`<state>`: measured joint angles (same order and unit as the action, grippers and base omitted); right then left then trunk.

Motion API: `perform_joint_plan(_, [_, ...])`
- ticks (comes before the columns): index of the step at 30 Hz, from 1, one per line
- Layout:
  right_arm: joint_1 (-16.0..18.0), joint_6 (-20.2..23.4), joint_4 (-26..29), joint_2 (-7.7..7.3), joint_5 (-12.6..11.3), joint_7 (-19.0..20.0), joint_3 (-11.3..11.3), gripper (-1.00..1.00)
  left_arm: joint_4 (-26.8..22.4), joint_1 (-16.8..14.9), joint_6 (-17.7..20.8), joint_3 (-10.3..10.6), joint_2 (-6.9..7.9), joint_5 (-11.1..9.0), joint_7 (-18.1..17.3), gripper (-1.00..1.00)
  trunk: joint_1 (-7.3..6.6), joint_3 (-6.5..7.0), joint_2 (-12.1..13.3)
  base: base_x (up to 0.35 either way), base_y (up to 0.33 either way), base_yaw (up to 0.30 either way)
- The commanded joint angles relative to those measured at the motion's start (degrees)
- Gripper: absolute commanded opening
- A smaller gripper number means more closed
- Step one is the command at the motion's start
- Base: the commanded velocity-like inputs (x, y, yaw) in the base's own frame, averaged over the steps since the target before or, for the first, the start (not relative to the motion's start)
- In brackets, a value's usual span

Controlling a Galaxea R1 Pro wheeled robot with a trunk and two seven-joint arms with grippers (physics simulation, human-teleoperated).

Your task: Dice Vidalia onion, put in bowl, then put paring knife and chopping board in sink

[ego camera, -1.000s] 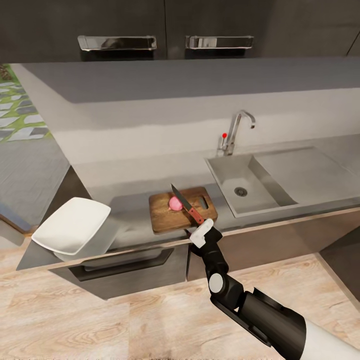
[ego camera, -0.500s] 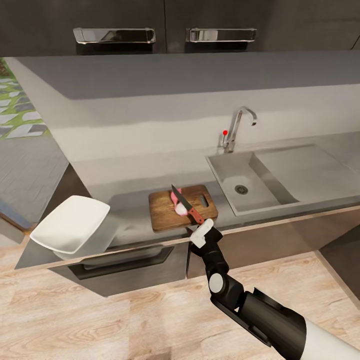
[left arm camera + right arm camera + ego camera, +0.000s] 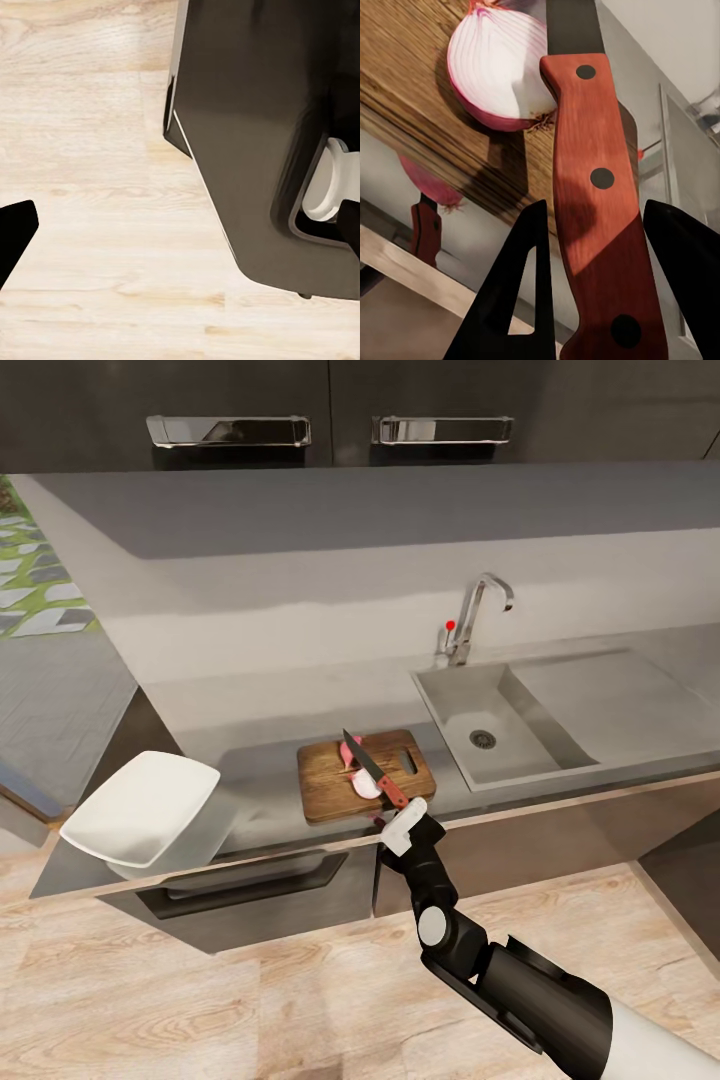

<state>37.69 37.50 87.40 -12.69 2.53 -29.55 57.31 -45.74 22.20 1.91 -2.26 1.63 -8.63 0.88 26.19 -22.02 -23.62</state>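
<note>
The dark wooden chopping board [image 3: 325, 785] lies on the grey countertop [image 3: 250, 710] left of the sink [image 3: 445, 710]. On it the onion lies cut in two: one half [image 3: 350, 751] behind the blade, the other [image 3: 364, 786] in front. My right gripper [image 3: 402, 822] is shut on the paring knife [image 3: 392, 791] by its red handle, blade slanting over the board between the halves. In the right wrist view the handle [image 3: 598, 195] sits between the dark fingers [image 3: 514, 300], with an onion half [image 3: 502, 71] beside the blade. The left gripper [image 3: 180, 240] hangs open over the wooden floor.
The white bowl [image 3: 140, 812] stands at the counter's left end, close to the front edge. The tap [image 3: 478, 610] with a red dot rises behind the basin, and a flat drainboard [image 3: 610, 695] lies to its right. Dark cabinets sit above and below.
The onion was whole a second ago; it now lies as two halves that have drifted apart on either side of the blade. The knife has dropped slightly. The camera shifted a little early on.
</note>
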Motion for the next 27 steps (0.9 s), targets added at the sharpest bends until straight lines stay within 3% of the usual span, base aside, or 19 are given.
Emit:
perform_joint_plan(1, [0.1,0.47,0.05,-0.03,0.28,-0.16,0.17,-1.0,-0.14,0.04,0.2,0.06,0.01,-0.6,0.09,1.0,0.03,-0.09,-0.1,0.0,0.0,0.0])
perform_joint_plan(27, [0.11,0.47,0.05,-0.06,0.28,-0.16,0.17,-1.0,-0.1,0.03,0.2,0.06,-0.01,-0.6,0.11,1.0,0.03,-0.09,-0.1,0.0,0.0,0.0])
